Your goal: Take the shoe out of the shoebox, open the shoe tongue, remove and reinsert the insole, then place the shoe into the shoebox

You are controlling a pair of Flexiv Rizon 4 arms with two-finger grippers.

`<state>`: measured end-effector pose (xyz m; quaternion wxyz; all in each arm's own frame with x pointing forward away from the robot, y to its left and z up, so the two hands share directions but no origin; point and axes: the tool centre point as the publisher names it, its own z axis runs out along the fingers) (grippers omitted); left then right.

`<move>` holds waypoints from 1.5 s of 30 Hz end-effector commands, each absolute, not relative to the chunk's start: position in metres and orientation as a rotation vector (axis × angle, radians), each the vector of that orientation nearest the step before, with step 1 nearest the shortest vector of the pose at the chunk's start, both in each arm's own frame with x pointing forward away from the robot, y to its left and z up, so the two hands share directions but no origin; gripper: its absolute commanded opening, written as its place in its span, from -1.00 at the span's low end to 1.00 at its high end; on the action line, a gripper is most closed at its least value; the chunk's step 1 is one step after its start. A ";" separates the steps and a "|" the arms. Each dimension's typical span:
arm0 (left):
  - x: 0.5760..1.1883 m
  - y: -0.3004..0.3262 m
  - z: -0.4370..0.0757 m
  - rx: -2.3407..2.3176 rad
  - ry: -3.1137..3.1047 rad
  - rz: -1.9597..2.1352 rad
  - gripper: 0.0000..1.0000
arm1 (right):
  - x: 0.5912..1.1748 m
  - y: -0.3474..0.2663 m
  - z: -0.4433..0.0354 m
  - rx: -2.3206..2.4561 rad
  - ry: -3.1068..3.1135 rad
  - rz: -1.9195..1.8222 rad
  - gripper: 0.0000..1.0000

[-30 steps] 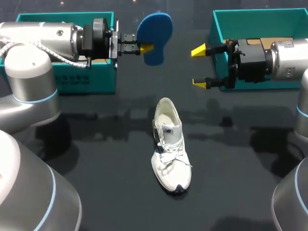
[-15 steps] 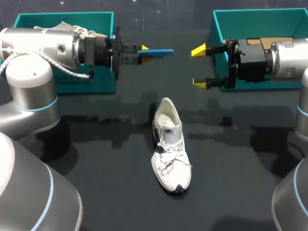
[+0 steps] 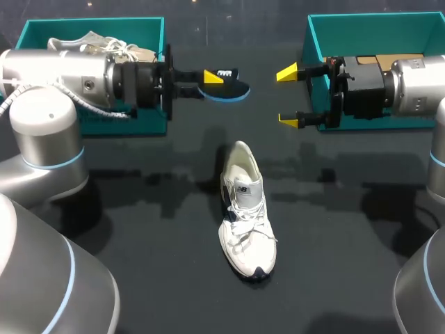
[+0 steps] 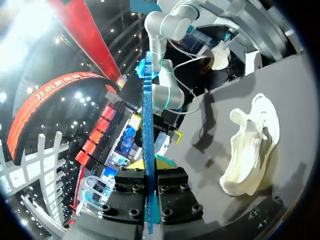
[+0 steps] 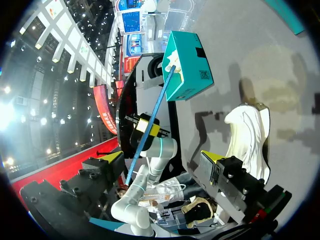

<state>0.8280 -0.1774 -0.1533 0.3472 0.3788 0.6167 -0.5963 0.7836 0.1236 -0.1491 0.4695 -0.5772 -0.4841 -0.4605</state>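
The left gripper (image 3: 211, 78) is clamped on one side edge of the blue insole (image 3: 228, 90) and holds it in the air. The right gripper (image 3: 289, 96) stands with its fingers apart and empty. The white shoe (image 3: 245, 209) lies on the table, lower than both grippers and between them. To reinsert the insole, lead with one end into the shoe opening and brace the shoe with the right gripper.

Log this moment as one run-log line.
left gripper: shut on insole, above table | right gripper: open, empty | shoe: on table, insole out
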 end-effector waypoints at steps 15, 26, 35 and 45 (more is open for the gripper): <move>0.849 -0.200 -0.161 1.165 1.318 -1.178 -1.00 | 0.787 0.144 -0.149 -1.375 -1.293 -1.165 1.00; 0.854 -0.211 -0.161 1.190 1.255 -1.161 -1.00 | 0.786 0.165 -0.156 -1.333 -1.339 -1.135 0.45; 0.853 -0.218 -0.163 1.196 1.227 -1.161 -1.00 | 0.791 0.176 -0.158 -1.320 -1.343 -1.128 0.20; 0.854 -0.223 -0.164 1.192 1.219 -1.152 -1.00 | 0.796 0.183 -0.159 -1.314 -1.347 -1.115 -0.18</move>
